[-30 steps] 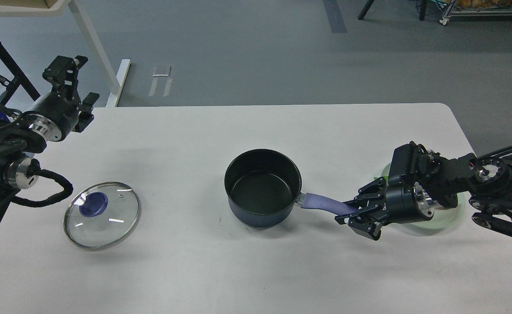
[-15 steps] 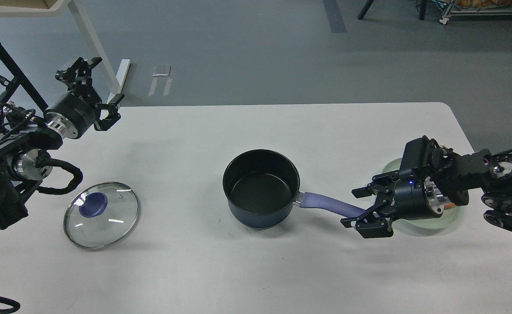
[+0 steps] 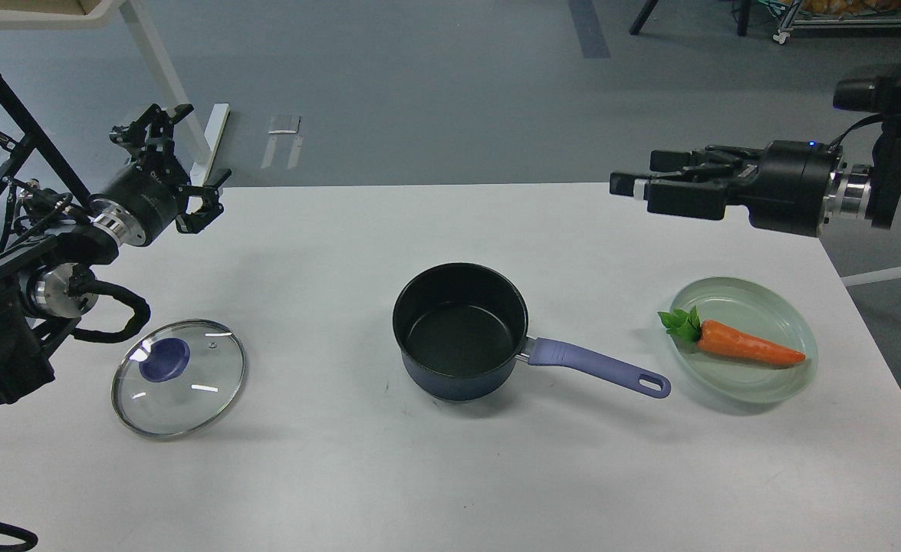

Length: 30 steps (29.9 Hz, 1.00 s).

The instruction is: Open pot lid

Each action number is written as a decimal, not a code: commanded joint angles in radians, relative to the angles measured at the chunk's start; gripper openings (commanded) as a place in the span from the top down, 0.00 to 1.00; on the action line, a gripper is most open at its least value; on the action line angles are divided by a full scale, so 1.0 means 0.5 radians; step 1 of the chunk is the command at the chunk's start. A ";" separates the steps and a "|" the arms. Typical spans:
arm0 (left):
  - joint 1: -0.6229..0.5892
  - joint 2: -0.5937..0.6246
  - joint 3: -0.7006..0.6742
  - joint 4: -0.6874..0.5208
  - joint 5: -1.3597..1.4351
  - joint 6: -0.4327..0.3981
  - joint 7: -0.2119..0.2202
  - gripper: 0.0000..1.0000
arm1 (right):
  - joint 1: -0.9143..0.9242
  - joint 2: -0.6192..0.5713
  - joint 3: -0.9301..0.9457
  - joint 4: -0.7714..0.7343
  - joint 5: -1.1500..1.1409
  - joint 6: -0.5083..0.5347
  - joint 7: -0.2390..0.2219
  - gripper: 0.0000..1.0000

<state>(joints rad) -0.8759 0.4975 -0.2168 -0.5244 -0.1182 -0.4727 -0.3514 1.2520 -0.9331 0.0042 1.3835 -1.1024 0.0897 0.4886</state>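
The dark navy pot (image 3: 459, 330) stands uncovered at the table's middle, its black inside empty. Its lavender-blue handle (image 3: 596, 366) points right and lies free. The glass lid (image 3: 179, 377) with the blue knob lies flat on the table at the left, well apart from the pot. My left gripper (image 3: 188, 157) is open and empty, held above the table's far left corner, behind the lid. My right gripper (image 3: 642, 175) is open and empty, raised high over the table's far right, fingers pointing left, well above and behind the handle.
A pale green glass plate (image 3: 780, 307) with a toy carrot (image 3: 745, 346) sits at the right, beside the handle's end. The white table (image 3: 450, 475) has a rounded far right corner. A white desk leg (image 3: 166, 84) stands behind the left gripper.
My right gripper opened off the pot handle, then rose and drew back to the far right, uncovering the plate and carrot. My left gripper turned and shifted slightly right. Pot and lid stayed put.
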 commanded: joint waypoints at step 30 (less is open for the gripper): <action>0.144 -0.170 -0.116 -0.013 0.000 -0.032 0.003 0.01 | -1.074 1.017 0.885 -1.175 1.947 0.719 0.000 0.00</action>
<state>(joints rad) -0.8041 0.4127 -0.2747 -0.5308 -0.1191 -0.4885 -0.3502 0.7065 -0.3793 0.4889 0.8274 -0.1280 0.3709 0.4886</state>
